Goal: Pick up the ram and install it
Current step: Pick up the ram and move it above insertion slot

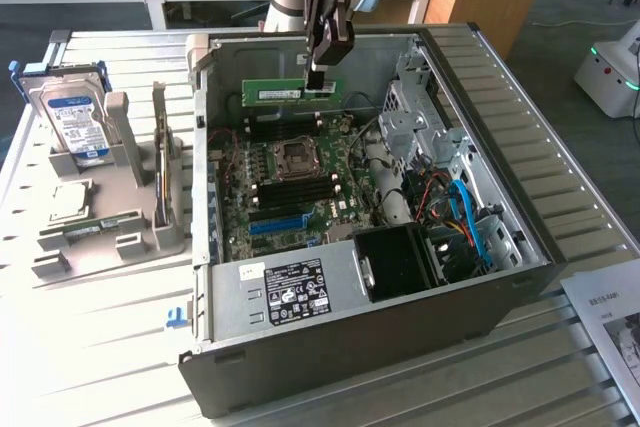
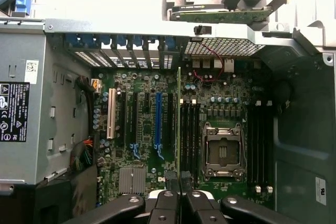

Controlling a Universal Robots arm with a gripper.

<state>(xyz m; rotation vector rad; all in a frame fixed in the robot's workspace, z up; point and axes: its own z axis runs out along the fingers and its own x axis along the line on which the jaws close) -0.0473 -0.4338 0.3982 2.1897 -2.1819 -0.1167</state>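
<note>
The ram (image 1: 274,93) is a long green stick with a white label. It hangs level over the far part of the open computer case (image 1: 340,317). My gripper (image 1: 320,80) is shut on its end at the exterior view's right. In the wrist view the ram (image 2: 179,124) appears edge-on as a thin green line running away from my fingertips (image 2: 172,181). It hovers above the motherboard (image 2: 136,129), beside the dark memory slots (image 2: 190,135) next to the processor socket (image 2: 223,150).
A grey holder (image 1: 120,217) at the exterior view's left carries a blue-labelled hard drive (image 1: 78,119) and another green stick standing on edge (image 1: 160,162). Cables and drive bays (image 1: 460,217) crowd the case at the right. A paper sheet (image 1: 610,322) lies at the near right.
</note>
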